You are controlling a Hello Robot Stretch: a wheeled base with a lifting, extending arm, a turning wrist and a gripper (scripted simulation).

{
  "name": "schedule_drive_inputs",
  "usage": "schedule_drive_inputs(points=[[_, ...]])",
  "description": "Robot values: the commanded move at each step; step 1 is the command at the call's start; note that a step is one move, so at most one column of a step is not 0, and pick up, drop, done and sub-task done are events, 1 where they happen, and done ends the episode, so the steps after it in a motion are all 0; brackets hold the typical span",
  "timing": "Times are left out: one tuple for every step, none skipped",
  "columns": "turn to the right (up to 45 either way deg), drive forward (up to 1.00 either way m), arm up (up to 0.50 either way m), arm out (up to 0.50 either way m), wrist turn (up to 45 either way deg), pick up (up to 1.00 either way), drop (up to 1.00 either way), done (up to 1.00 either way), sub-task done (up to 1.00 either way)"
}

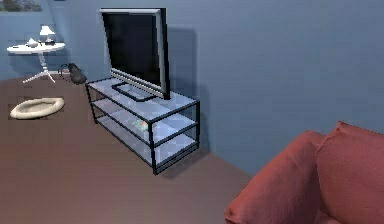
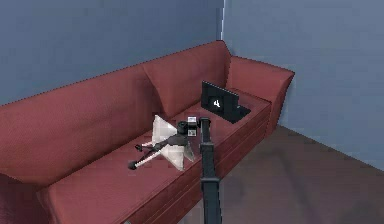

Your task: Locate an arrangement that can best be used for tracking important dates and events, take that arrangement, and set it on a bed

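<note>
A pale, tent-shaped thing [image 2: 166,133] sits on the seat of a long red sofa [image 2: 90,130] in the arm side view. The dark arm [image 2: 208,175] rises from the bottom edge and ends at that thing. My gripper [image 2: 140,163] lies just left of the arm's end, its thin fingers pointing down-left across the seat cushion. With the pale thing on the sofa right at and behind the gripper, I cannot tell whether it holds anything. I cannot tell whether the gripper touches the pale thing.
An open black laptop [image 2: 220,102] stands on the sofa's far-right cushion. In the forward view a flat television [image 1: 134,50] tops a glass stand [image 1: 145,122]. A round white table [image 1: 38,50] with a lamp, a pale ring-shaped cushion [image 1: 37,107] and the sofa's arm [image 1: 320,180] are there too.
</note>
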Motion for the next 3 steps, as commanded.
schedule_drive_inputs(points=[[0.0, 0.0, 0.0, 0.0, 45.0, 0.0, 0.0, 0.0, 0.0], [0.0, 0.0, 0.0, 0.0, 36.0, 0.0, 0.0, 0.0, 0.0], [0.0, 0.0, -0.3, 0.0, 0.0, 0.0, 0.0, 0.0, 0.0]])
